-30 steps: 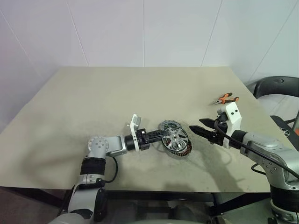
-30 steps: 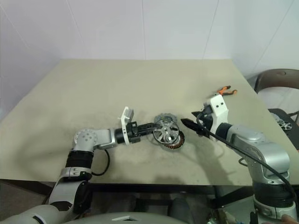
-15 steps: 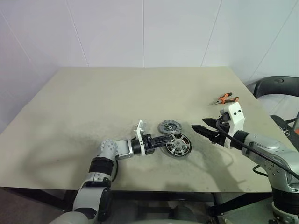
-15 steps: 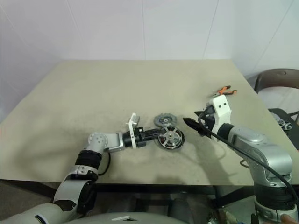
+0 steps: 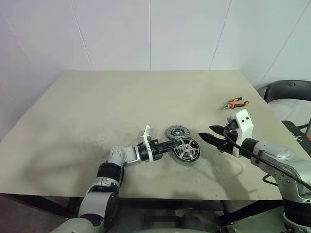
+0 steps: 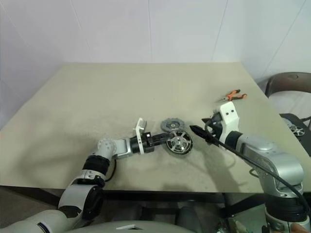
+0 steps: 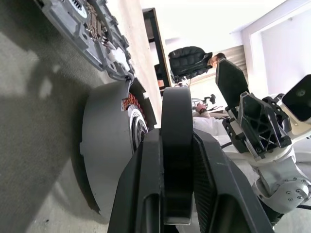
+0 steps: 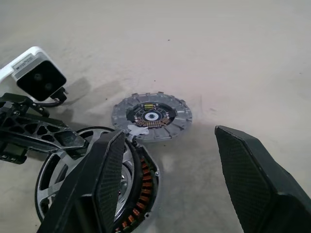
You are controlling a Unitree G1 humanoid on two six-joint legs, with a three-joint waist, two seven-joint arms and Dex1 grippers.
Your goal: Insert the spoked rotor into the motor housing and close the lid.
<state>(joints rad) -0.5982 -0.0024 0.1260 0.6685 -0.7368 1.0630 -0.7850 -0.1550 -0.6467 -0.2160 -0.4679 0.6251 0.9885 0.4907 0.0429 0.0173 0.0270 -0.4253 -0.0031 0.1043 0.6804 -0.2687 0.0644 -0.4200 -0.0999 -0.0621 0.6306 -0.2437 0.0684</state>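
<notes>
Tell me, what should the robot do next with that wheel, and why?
Probably let go of it. The left gripper is shut on the rotor, which already seems to lie on the copper-wound housing on the table. The lid lies just beyond, waiting, and the right gripper hangs open nearby. If the rotor isn't seated, a small press first.

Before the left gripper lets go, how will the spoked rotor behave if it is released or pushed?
The spoked rotor looks stiff: a metal rim with silver spokes. It lies over the motor housing, clamped at its rim by the left gripper, so on release it would probably settle there, not roll. Being a wheel, it could roll if tipped on edge. It is probably heavy for its size.
</notes>
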